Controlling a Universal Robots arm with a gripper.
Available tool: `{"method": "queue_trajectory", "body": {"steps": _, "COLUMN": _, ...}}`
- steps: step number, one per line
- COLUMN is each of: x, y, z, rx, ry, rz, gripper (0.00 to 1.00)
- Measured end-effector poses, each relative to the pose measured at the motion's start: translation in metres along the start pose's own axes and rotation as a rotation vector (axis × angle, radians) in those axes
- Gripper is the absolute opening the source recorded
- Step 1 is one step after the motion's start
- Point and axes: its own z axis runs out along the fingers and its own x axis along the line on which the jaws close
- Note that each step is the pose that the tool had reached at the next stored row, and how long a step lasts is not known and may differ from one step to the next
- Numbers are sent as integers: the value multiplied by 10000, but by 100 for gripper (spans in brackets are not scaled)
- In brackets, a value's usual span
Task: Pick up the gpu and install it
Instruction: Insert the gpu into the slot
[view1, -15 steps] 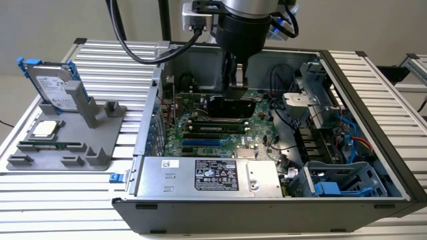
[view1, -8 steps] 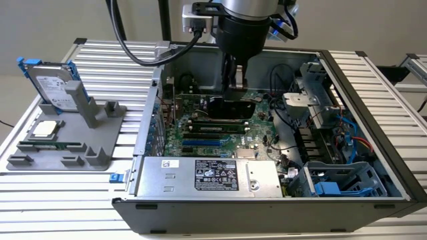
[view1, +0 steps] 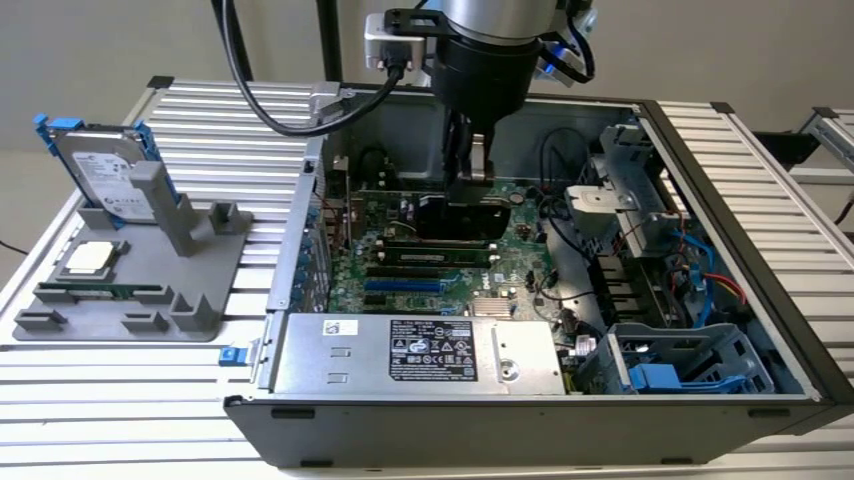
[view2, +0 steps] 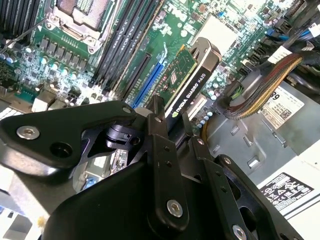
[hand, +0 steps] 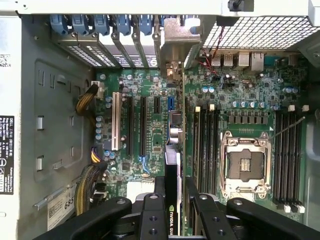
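My gripper reaches down into the open computer case and is shut on the gpu, a thin card held on edge just above the green motherboard. In the second wrist view the gpu shows its green board face and black cooler edge, hanging over the blue expansion slot, with black fingers clamped on either side. In the first wrist view the gpu is edge-on between the gripper fingers, and its silver end bracket meets the case's rear slot openings.
A hard drive with blue rails and a square silver CPU chip rest on a grey stand at the exterior view's left. Inside the case are the power supply, a cable bundle, a drive cage and an empty CPU socket.
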Motion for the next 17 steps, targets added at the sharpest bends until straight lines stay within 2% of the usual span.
{"method": "queue_trajectory", "body": {"steps": 17, "x": -1, "y": -2, "z": 37, "rx": 0, "ry": 0, "rz": 0, "gripper": 0}}
